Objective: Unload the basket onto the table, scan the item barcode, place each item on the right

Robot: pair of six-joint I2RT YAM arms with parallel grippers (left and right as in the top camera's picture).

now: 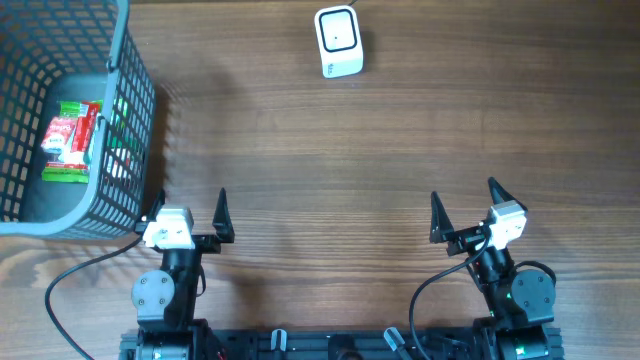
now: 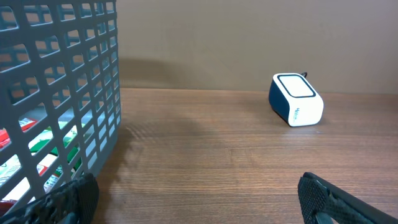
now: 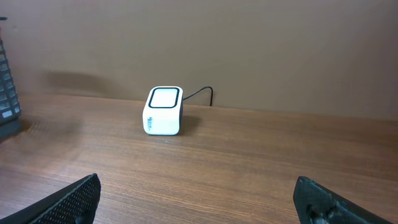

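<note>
So, both my left fingers (image 1: 221, 208) and my right fingers (image 1: 437, 216) stand wide apart and hold nothing, low at the near edge of the surface (image 1: 300, 170). The item (image 1: 70, 140), some red, green and white packets, lies on the bottom of the basket (image 1: 135, 110) that stands at the far left corner, close against its right wall. The scanner (image 1: 339, 42) sits at the far edge, about in the middle, well apart from the basket, with its window looking up.

I judge the first step is to take one packet out, and the left side is the nearer one for this. To do it well I should go up over the rim and come down from above, not from the side, because the wall is high. I should close on the narrow sides of only one packet, then lift straight until it is clear of the rim. I cannot tell where the barcode is; after lifting I must turn that face toward the window.
</note>
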